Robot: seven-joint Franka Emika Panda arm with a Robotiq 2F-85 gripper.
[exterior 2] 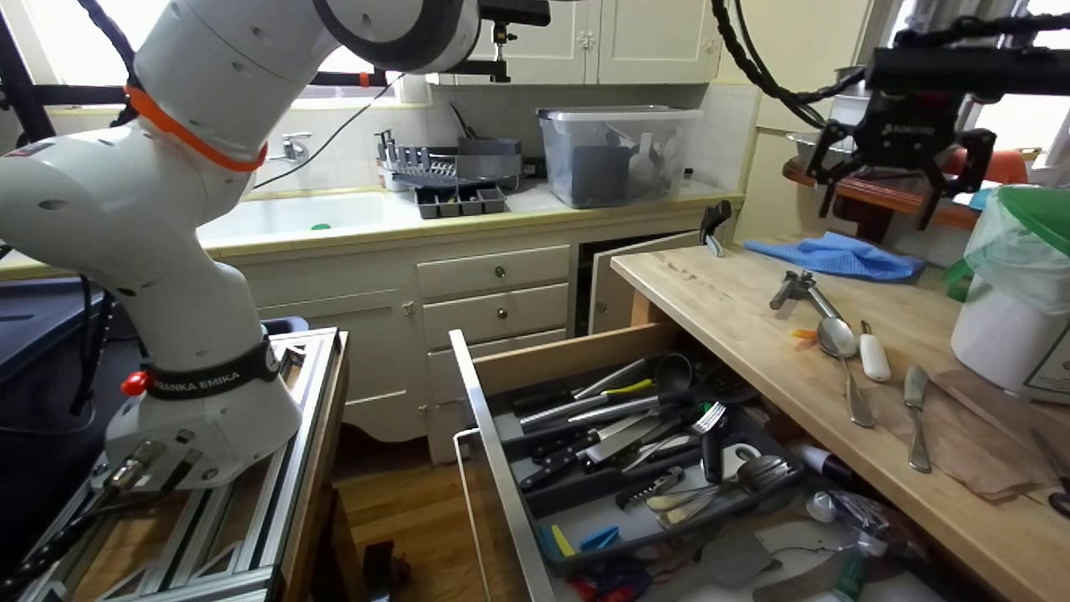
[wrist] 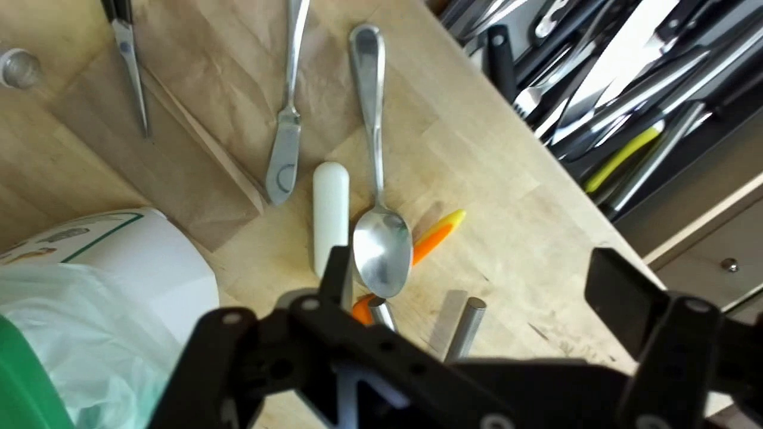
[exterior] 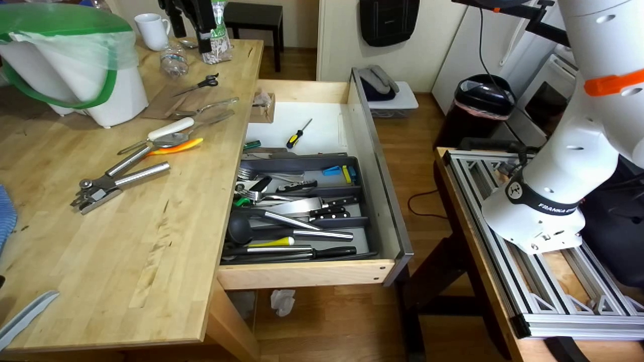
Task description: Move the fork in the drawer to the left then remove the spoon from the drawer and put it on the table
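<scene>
Table (wrist: 524, 232) | spoon (wrist: 381, 250) lies there, below and apart from pincer (exterior 2: 874, 219) | pincer spread wide

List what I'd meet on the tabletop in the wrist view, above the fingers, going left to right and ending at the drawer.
Clear bottle → scissors → butter knife → white handle → spoon → drawer. Left out because they overlap others in that order: brown paper, orange-and-yellow tool.
</scene>
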